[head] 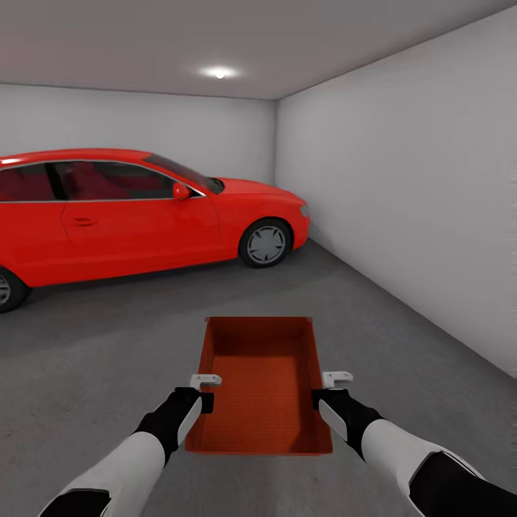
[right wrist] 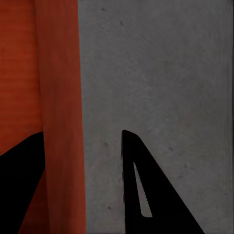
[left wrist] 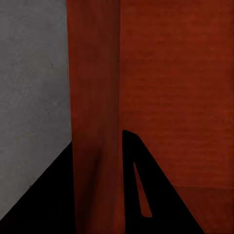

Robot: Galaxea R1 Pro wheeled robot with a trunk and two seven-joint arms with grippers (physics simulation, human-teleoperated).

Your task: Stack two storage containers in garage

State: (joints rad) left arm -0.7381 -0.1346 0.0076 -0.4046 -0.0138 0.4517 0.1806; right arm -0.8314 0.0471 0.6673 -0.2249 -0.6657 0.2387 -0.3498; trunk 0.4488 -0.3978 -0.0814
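Orange-red storage container (head: pixel 262 388), plain inside, faint fine ribbing on its bottom. Dark grey, slightly mottled concrete floor (head: pixel 108 337) around the container. Glossy red car (head: pixel 136 212) beyond the container, with dark tinted windows and silver-grey wheels. White-grey walls (head: pixel 409 179) behind and beside the car. Black left pincer (head: pixel 203 391) and black right pincer (head: pixel 324 389) with white tips; white forearms, black wrists.

The storage container (head: pixel 260 384) sits between both grippers — the car (head: pixel 136 212) stands beyond, to the left
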